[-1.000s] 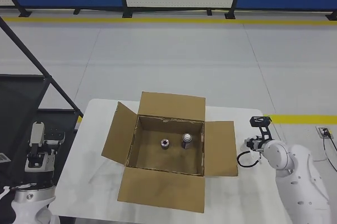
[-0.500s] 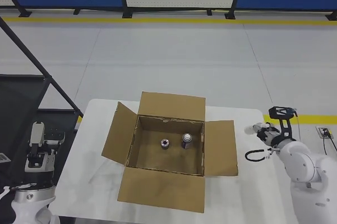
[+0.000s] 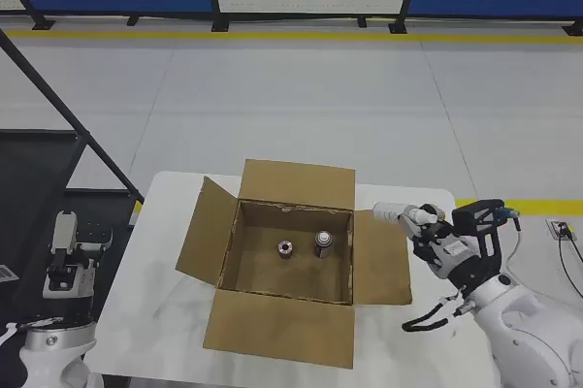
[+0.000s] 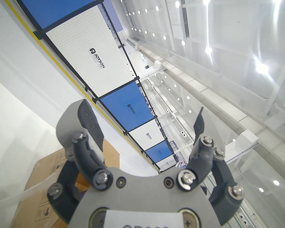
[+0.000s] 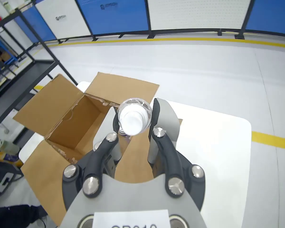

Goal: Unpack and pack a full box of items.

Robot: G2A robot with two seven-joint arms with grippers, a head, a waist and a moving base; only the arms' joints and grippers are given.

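An open cardboard box (image 3: 296, 182) stands in the middle of the white table (image 3: 165, 320). On its floor are a small round item (image 3: 284, 249) and an upright can (image 3: 322, 242). My right gripper (image 3: 422, 223) is shut on a clear bottle (image 3: 393, 210) with a white cap, held above the box's right flap. The right wrist view has that bottle (image 5: 133, 119) end-on between the fingers (image 5: 156, 110), with the box (image 5: 68, 119) beyond it. My left gripper (image 4: 144, 119) is open with nothing in it and points up at the ceiling, beside the table's left edge (image 3: 64, 238).
A black shelf rack (image 3: 29, 184) stands left of the table. A brown carton (image 4: 49, 167) shows low in the left wrist view. Bare table surface lies to the right of the box (image 5: 216, 143) and in front of it.
My right arm has swung from the table's right edge toward the box, carrying the bottle over the right flap. The left arm has not moved.
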